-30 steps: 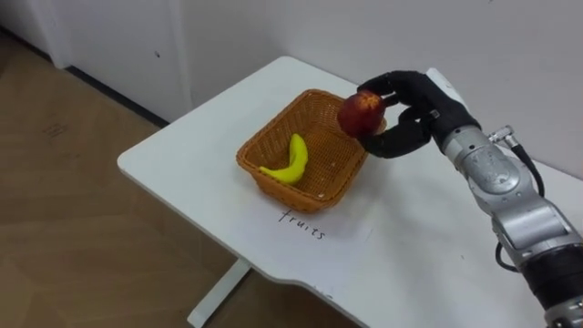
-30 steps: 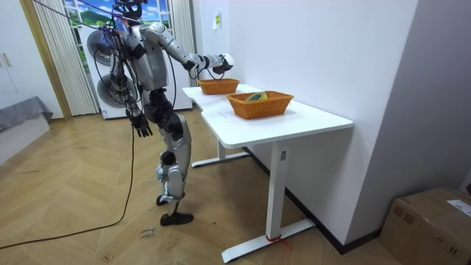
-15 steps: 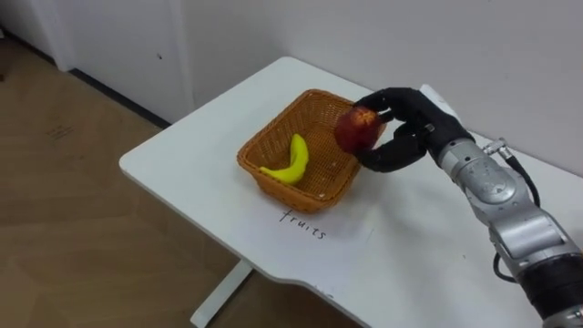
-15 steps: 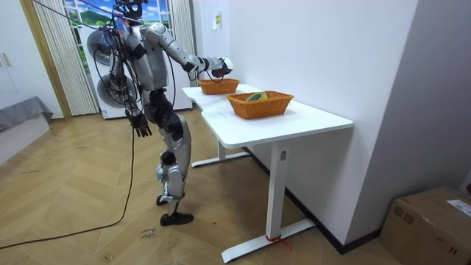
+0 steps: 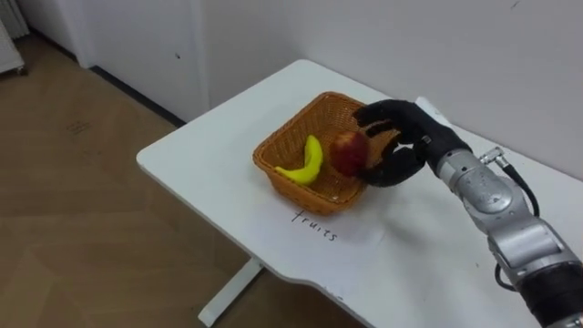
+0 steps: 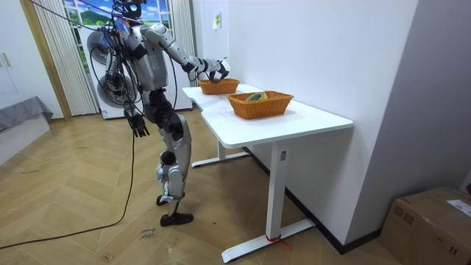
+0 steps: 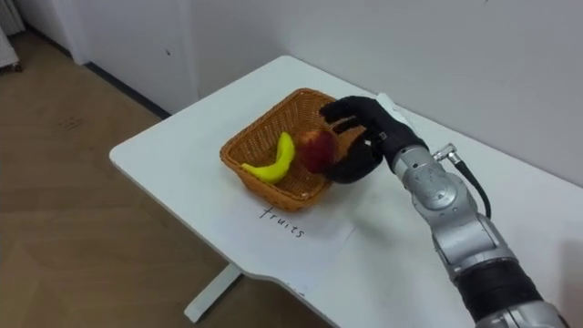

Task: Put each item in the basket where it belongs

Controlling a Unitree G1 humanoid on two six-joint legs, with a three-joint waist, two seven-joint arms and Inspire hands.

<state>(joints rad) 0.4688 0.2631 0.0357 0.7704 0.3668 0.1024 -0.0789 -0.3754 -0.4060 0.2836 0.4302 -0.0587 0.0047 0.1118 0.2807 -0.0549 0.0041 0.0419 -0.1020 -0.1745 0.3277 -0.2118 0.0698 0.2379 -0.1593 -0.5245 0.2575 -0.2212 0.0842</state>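
My right hand (image 5: pixel 405 146) is opening to let go of a red apple (image 5: pixel 348 152) low inside the woven fruit basket (image 5: pixel 264 151), just within its right rim. A yellow banana (image 5: pixel 307 162) lies in the basket to the apple's left. In the right eye view the same hand (image 7: pixel 366 138) is letting go of the apple (image 7: pixel 315 150) beside the banana (image 7: pixel 273 162). In the room view my right hand (image 6: pixel 214 68) reaches over the far basket (image 6: pixel 218 87), and my left hand (image 6: pixel 137 125) hangs open by my thigh.
The white table (image 5: pixel 205 173) ends close to the basket's left and front; a handwritten paper label (image 5: pixel 314 227) lies in front of it. A second woven basket (image 6: pixel 260 104) with items stands further along the table. A wall runs behind the table.
My right hand has lowered the apple from above the basket's right rim down into the basket. The eye view has shifted a little as well.
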